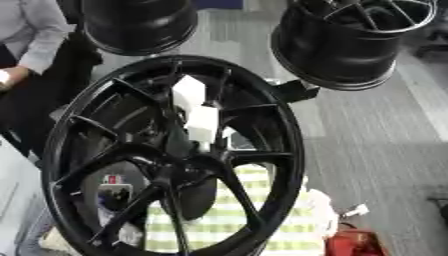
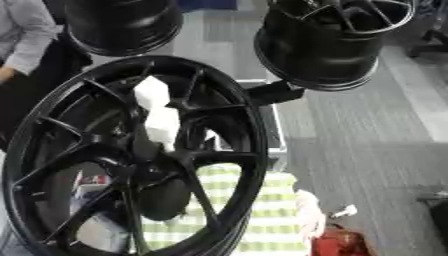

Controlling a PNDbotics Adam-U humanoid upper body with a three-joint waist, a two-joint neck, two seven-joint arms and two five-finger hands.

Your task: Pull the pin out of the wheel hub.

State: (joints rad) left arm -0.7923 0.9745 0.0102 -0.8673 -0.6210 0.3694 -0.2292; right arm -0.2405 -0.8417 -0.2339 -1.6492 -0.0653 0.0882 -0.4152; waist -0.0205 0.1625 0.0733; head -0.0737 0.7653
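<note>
A black wheel (image 1: 175, 160) lies flat, filling the centre and lower left of the frame, with a white blocky piece (image 1: 197, 112), possibly the pin, sticking up and back from the hub (image 1: 188, 167). Neither robot hand shows in either view, so I cannot tell their state. A blind reach could snag the spokes (image 1: 241, 197) and shift the wheel.

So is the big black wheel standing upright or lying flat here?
Lying flat. The wheel lies face up, spokes facing the camera, with the checked cloth visible through them. Neither robot hand is in view.
</note>
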